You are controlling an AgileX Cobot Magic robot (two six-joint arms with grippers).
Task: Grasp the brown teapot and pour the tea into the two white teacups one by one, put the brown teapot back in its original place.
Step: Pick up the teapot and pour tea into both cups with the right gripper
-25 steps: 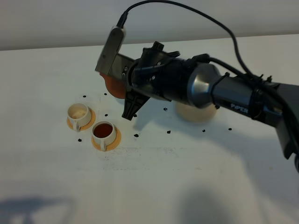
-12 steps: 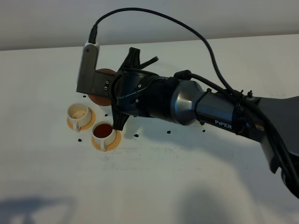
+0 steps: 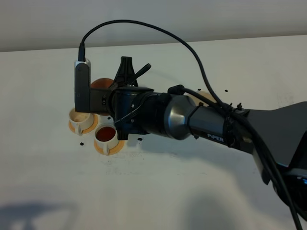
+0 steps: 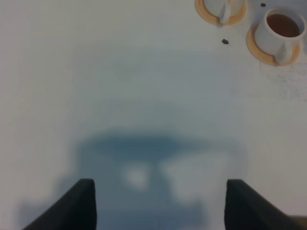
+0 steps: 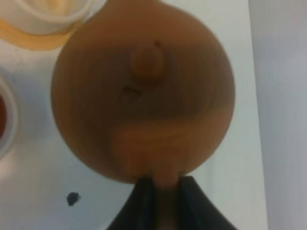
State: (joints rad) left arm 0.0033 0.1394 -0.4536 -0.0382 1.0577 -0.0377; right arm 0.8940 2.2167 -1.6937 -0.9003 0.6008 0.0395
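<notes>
So since a second ago the right arm has swung further left and rolled its wrist, and the brown teapot has gone from hanging near the filled teacup to sitting up behind the empty teacup. Makes sense to me: one cup already has dark tea in it and the other still looks pale inside, so I'd guess it's lining up pour number two.

The right gripper is clamped shut on the teapot's straight side handle. In the wrist view the fingers pinch the handle right where it meets the body, and the round pot with its lid knob fills the space just ahead of them. Holding by the handle leaves the pot free to be tipped by a wrist roll. I honestly can't make out the spout, or whether anything is flowing yet.

The pot is up off the table, well apart from its cream coaster, which just peeks out behind the arm. Both cups sit on their orange saucers, side by side and undisturbed.

The left gripper hangs with jaws spread and nothing between them, well back from the cups, presumably just staying out of the way.
</notes>
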